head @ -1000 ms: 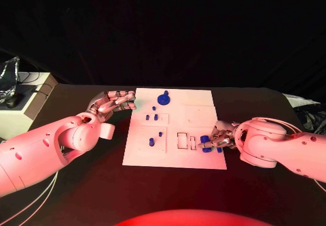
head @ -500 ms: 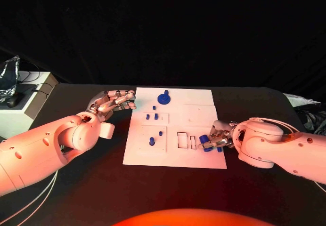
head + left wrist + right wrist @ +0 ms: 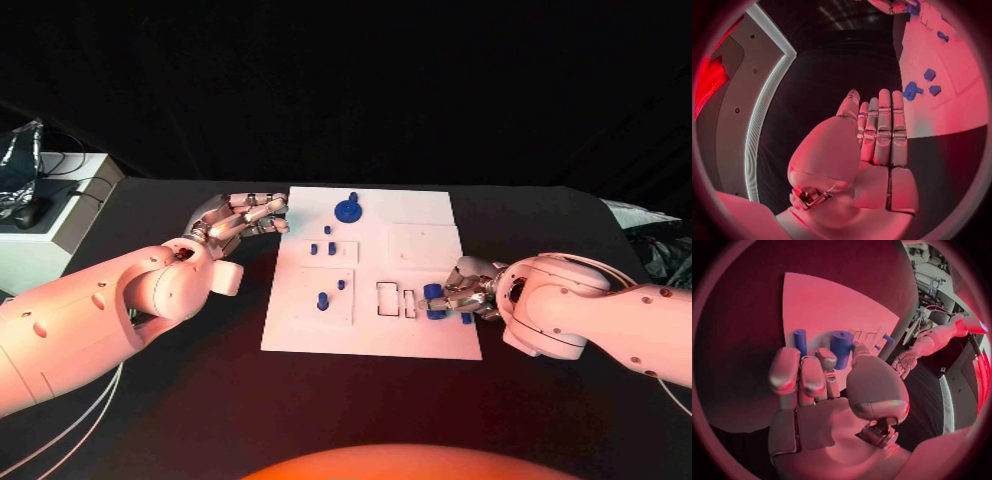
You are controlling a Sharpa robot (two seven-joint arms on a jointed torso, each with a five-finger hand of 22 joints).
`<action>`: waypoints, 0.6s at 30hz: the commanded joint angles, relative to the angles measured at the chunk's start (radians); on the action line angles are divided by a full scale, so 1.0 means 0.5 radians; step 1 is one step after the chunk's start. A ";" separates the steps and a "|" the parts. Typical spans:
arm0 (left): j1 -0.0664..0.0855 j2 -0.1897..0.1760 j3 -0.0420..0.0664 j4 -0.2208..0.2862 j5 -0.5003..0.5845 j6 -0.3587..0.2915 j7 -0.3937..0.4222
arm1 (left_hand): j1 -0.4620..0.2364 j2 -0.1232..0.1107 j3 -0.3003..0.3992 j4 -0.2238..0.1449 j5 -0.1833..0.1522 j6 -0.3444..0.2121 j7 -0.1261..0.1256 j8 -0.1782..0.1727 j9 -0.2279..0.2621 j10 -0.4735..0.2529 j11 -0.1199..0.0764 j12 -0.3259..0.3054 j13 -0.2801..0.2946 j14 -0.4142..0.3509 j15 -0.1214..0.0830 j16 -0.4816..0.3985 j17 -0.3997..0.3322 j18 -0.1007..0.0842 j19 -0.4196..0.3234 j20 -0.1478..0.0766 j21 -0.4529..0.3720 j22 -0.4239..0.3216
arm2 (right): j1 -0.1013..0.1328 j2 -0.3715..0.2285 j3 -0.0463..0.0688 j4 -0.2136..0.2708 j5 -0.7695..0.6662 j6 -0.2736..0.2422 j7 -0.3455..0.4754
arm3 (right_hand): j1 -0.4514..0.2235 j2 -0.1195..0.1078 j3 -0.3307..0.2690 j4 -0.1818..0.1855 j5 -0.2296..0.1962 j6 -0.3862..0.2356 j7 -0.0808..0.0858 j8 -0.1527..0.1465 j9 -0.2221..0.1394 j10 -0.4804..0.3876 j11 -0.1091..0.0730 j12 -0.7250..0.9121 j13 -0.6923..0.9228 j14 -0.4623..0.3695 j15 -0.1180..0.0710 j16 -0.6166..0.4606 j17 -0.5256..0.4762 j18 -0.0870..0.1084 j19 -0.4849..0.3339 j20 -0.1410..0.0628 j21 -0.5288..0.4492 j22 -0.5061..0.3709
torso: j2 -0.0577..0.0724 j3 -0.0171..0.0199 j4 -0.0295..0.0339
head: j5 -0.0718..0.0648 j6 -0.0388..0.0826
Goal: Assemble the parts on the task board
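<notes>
right hand (image 3: 464, 288) fingers pinch blue peg (image 3: 841, 349), lower right of board (image 3: 433, 345) | keep it upright, seat it squarely | left hand (image 3: 238, 219) fingers straight, empty

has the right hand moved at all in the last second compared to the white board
Barely. The right hand holds a blue part at the task board's right edge by the rectangular slots, only nudging slightly toward them and back.
</notes>
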 commanded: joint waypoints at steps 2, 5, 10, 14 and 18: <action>-0.002 0.006 0.001 -0.001 -0.002 0.037 0.008 | -0.006 0.005 -0.005 0.003 -0.006 0.008 0.005 -0.003 -0.002 -0.005 -0.003 -0.003 -0.002 -0.015 0.000 -0.006 -0.003 -0.015 -0.010 -0.001 0.006 -0.002 | 0.043 -0.006 0.004 0.024 0.278 -0.112 0.011 | -0.003 0.011 0.410 -0.412 0.010 0.011 0.002 0.014 0.020 0.016 -0.004 -0.012 -0.003 0.006 -0.006 -0.010 0.003 -0.009 0.137 -0.024 0.010 0.267 | -0.002 -0.0027 -0.003 | -0.003 0.009; -0.002 0.007 0.001 -0.003 -0.002 0.037 0.007 | -0.006 0.005 -0.005 0.003 -0.006 0.008 0.005 -0.003 -0.002 -0.005 -0.003 -0.003 -0.002 -0.015 0.000 -0.006 -0.003 -0.015 -0.010 -0.001 0.006 -0.002 | 0.071 -0.001 0.005 0.043 0.344 -0.131 0.013 | -0.007 0.010 0.411 -0.416 0.013 0.010 0.002 0.014 0.020 0.017 -0.004 -0.012 -0.003 0.006 -0.006 -0.010 0.004 -0.009 0.137 -0.024 0.011 0.267 | -0.004 -0.0037 -0.004 | -0.003 0.012; -0.002 0.009 0.001 -0.005 -0.002 0.041 0.005 | -0.002 0.008 -0.004 0.000 -0.005 0.008 0.005 -0.004 -0.002 -0.005 -0.003 -0.003 -0.002 -0.015 -0.001 -0.005 -0.003 -0.015 -0.010 -0.002 0.008 -0.003 | 0.091 0.048 0.005 0.052 0.395 -0.123 0.014 | -0.010 0.012 0.410 -0.421 0.002 0.009 0.003 0.014 0.019 0.013 -0.003 -0.022 -0.008 0.006 -0.006 -0.011 0.003 -0.009 0.137 -0.023 0.011 0.267 | -0.006 -0.0037 -0.003 | 0.002 0.013; -0.002 0.011 0.001 -0.006 -0.002 0.048 0.003 | -0.002 0.008 -0.004 0.000 -0.005 0.008 0.005 -0.004 -0.002 -0.005 -0.003 -0.003 -0.002 -0.015 -0.001 -0.005 -0.003 -0.015 -0.010 -0.002 0.008 -0.003 | 0.088 0.117 0.005 0.031 0.341 -0.124 0.016 | -0.008 0.010 0.409 -0.426 0.001 0.006 0.004 0.013 0.018 0.009 -0.002 -0.030 -0.012 0.005 -0.005 -0.014 0.001 -0.009 0.135 -0.023 0.007 0.266 | -0.005 -0.0035 -0.003 | 0.000 0.016; -0.002 0.012 0.001 -0.004 -0.003 0.053 0.002 | -0.002 0.008 -0.004 0.000 -0.005 0.008 0.005 -0.004 -0.002 -0.005 -0.003 -0.003 -0.002 -0.015 -0.001 -0.005 -0.003 -0.015 -0.010 -0.002 0.008 -0.003 | 0.075 0.195 0.002 -0.014 0.274 -0.115 0.013 | -0.016 0.010 0.404 -0.424 -0.004 0.007 0.005 0.013 0.018 0.008 -0.001 -0.031 -0.013 0.005 -0.005 -0.015 0.001 -0.009 0.135 -0.022 0.007 0.266 | -0.004 -0.0039 0.000 | -0.001 0.015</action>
